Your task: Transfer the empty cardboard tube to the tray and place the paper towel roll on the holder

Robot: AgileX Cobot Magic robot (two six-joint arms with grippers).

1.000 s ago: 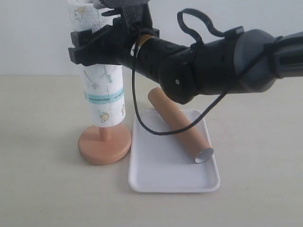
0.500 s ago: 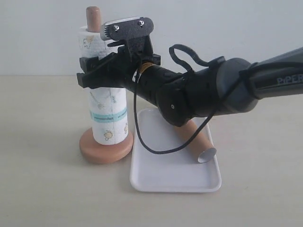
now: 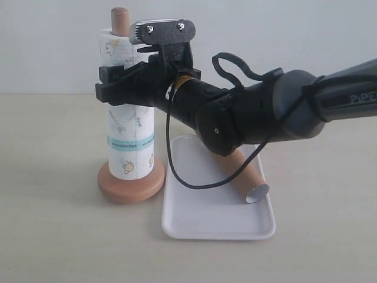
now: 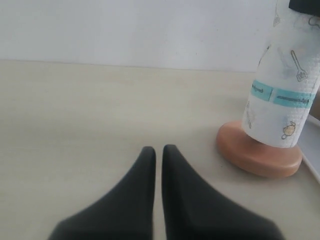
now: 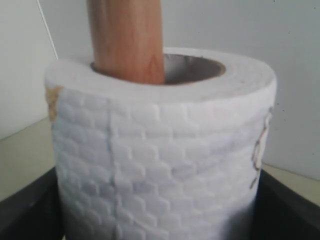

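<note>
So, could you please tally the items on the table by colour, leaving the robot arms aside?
White: 2, the paper towel roll and the tray
Brown: 2, the cardboard tube and the holder
Total: 4

Paper towel roll (image 3: 131,135): white paper, matt, embossed in brick-like quilting, soft look; print lies flat.
Holder (image 3: 131,187): wood, reddish-brown, smooth, low satin sheen; I note faint grain on dowel.
Empty cardboard tube (image 3: 250,177): brown cardboard, matt, dry.
Tray (image 3: 206,218): white plastic, smooth, slight gloss.
Tabletop (image 3: 59,236): pale, matt, fine streaked grain.
My right gripper (image 3: 101,84): black plastic, matt.
Grey plate (image 3: 163,30) above it: metallic look, two screws.
My left gripper (image 4: 158,150): black, matt, smooth.
</note>
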